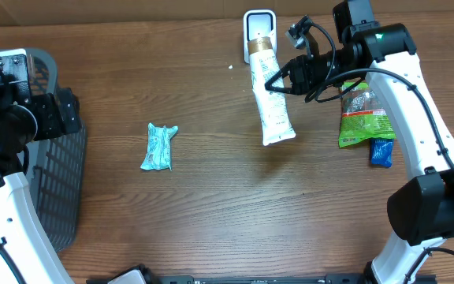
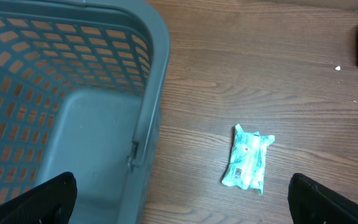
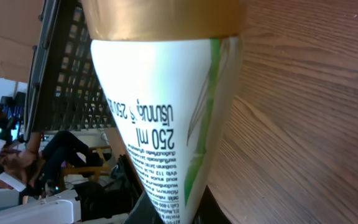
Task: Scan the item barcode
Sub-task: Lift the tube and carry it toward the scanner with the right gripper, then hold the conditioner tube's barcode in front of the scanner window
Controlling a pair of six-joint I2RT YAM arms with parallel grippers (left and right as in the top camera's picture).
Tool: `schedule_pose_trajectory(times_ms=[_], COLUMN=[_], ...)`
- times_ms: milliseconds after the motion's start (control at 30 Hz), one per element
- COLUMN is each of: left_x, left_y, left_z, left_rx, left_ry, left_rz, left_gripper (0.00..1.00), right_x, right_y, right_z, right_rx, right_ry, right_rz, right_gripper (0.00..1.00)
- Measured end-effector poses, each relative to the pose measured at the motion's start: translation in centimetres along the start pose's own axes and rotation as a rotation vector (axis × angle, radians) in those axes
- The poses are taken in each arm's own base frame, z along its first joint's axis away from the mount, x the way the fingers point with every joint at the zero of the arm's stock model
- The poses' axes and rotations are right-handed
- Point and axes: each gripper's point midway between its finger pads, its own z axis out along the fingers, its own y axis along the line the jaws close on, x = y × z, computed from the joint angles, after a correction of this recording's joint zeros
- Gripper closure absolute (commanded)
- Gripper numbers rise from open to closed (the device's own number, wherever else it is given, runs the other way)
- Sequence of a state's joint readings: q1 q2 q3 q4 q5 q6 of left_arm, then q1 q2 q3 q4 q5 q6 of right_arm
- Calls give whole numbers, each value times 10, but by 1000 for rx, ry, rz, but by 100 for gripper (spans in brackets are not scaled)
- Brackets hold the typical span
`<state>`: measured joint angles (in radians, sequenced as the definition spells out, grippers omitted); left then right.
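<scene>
A white tube [image 1: 270,102] with a gold cap [image 1: 262,43] hangs over the table, and my right gripper [image 1: 278,81] is shut on its middle. The cap end points at the white barcode scanner [image 1: 258,28] at the back edge and sits just in front of it. In the right wrist view the tube [image 3: 160,124] fills the frame with its printed side up, pinched between my right gripper's [image 3: 179,211] jaws at the bottom. My left gripper [image 2: 182,205] is open and empty, above the basket's edge at the far left.
A grey mesh basket [image 1: 53,197] stands at the left edge. A teal packet [image 1: 158,147] lies on the wood, also in the left wrist view [image 2: 248,163]. A green bag [image 1: 361,118] and a blue item [image 1: 381,152] lie under the right arm.
</scene>
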<state>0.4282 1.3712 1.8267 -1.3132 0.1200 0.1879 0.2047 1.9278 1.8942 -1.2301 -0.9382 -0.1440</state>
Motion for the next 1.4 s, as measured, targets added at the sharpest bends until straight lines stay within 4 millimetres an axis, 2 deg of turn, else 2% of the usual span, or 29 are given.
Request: schedule_pose_trajectory(times_ms=[333, 533, 633, 967, 1067, 1167, 1300, 1400], left_x=[0, 0, 0, 0, 0, 0, 0, 0], left_y=[0, 0, 0, 0, 0, 0, 0, 0], left_z=[0, 0, 0, 0, 0, 0, 0, 0], left_rx=[0, 0, 0, 0, 0, 0, 0, 0], left_ry=[0, 0, 0, 0, 0, 0, 0, 0], left_rz=[0, 0, 0, 0, 0, 0, 0, 0], left_gripper=[0, 0, 0, 0, 0, 0, 0, 0], right_x=[0, -1, -8, -69, -89, -105, -120, -136], right_y=[-4, -23, -28, -6, -6, -19, -50, -71], right_z=[-1, -4, -12, -65, -84, -100, -116, -119], right_rx=[20, 141, 206, 396, 483, 596, 805, 981], right_ry=[0, -3, -27, -245, -331, -404, -465, -493], right_rz=[16, 77, 88, -2, -26, -35, -53, -112], right_gripper=[96, 96, 96, 97, 96, 96, 96, 96])
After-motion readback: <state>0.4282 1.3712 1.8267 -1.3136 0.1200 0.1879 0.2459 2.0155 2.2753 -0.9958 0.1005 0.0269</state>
